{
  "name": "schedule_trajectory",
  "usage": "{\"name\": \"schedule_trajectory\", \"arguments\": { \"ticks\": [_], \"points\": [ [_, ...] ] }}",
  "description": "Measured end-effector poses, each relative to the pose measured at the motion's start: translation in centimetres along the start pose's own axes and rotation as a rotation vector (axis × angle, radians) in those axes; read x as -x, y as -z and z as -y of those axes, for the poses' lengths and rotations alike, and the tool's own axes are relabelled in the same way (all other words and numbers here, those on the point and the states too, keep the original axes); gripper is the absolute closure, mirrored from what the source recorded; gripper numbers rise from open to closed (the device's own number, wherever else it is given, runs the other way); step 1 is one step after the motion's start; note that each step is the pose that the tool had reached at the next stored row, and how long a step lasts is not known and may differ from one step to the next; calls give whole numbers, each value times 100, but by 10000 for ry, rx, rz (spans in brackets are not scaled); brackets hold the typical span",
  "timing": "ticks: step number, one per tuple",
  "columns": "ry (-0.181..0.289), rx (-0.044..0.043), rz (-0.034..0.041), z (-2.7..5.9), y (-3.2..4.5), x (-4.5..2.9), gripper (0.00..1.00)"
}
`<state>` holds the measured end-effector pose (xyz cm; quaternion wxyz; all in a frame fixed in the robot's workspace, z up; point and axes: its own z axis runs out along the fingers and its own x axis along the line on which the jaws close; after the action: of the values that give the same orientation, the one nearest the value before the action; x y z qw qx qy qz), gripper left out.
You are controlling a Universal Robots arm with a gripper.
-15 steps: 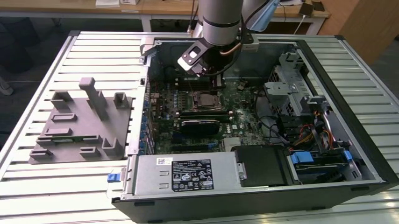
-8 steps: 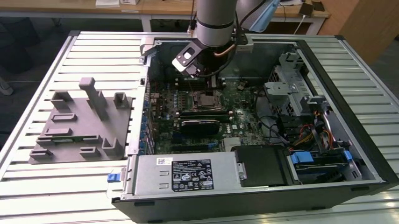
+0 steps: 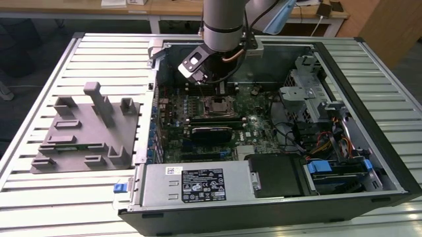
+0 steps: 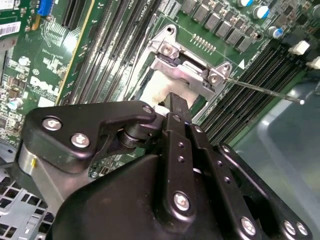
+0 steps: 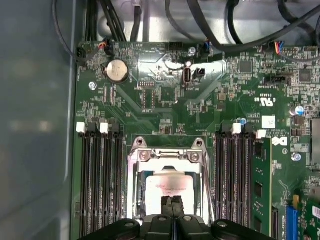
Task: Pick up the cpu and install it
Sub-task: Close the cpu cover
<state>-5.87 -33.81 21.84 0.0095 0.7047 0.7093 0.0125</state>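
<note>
A slatted metal tabletop (image 3: pixel 39 64) carries an open computer case (image 3: pixel 264 217), with wooden desks (image 3: pixel 165 7) along the back of the room. The cpu (image 5: pixel 167 186) lies flat on the green motherboard (image 5: pixel 160 105), directly beneath the jaws. Its silvery top plate shows through the opening of the metal socket frame (image 5: pixel 167 156). In the second wrist view the cpu (image 4: pixel 156 90) shows as a pale patch just past the fingertip and under the frame's hinged edge.

The gripper (image 5: pixel 172 206) points down at the chip. Its jaws are closed tight against each other and grasp nothing. Whether the tips touch the plate or hang just above it cannot be told.

Rows of black memory slots (image 5: pixel 100 180) run along both sides of the socket, close to the jaws. A thin metal lever rod (image 4: pixel 265 90) sticks out from the frame's corner. Farther out from the jaws, a round coin battery (image 5: pixel 116 71) sits on the board.

In the exterior view, the silver robot arm (image 3: pixel 224 24) reaches down into the case over the socket. Well away from the jaws, a boxy power supply (image 3: pixel 197 183) fills the case's near edge. A large grey plastic block (image 3: pixel 86 133) with upright posts rests on the tabletop outside the case, on the exterior view's left.
</note>
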Motion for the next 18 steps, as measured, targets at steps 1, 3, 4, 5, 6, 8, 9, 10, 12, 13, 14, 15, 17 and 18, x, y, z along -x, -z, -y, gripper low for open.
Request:
{"name": "schedule_trajectory", "arguments": {
  "ticks": [1, 3, 4, 5, 6, 8, 9, 10, 12, 13, 14, 15, 17, 18],
  "points": [
    [1, 0, 4, 0, 0, 0, 89],
    [1, 1, 4, 0, 0, 0, 89],
    [1, 1, 4, 0, -1, 0, 89],
    [21, 1, 4, 0, -1, 0, 89],
    [128, 1, 1, 0, -1, 0, 89],
    [480, 0, -12, 0, -2, -1, 89],
    [659, -1, -17, 0, -2, -1, 89],
    [841, -2, -22, 0, -3, 0, 89],
    [1199, -3, -34, 0, -4, -1, 89],
    [1397, -4, -39, 0, -4, 0, 89],
    [1575, -5, -45, 0, -4, 0, 89],
    [1755, -5, -51, 0, -5, 0, 89],
    [2115, -6, -62, 0, -6, 0, 89],
    [2295, -8, -67, 0, -6, 0, 89]
  ]
}}
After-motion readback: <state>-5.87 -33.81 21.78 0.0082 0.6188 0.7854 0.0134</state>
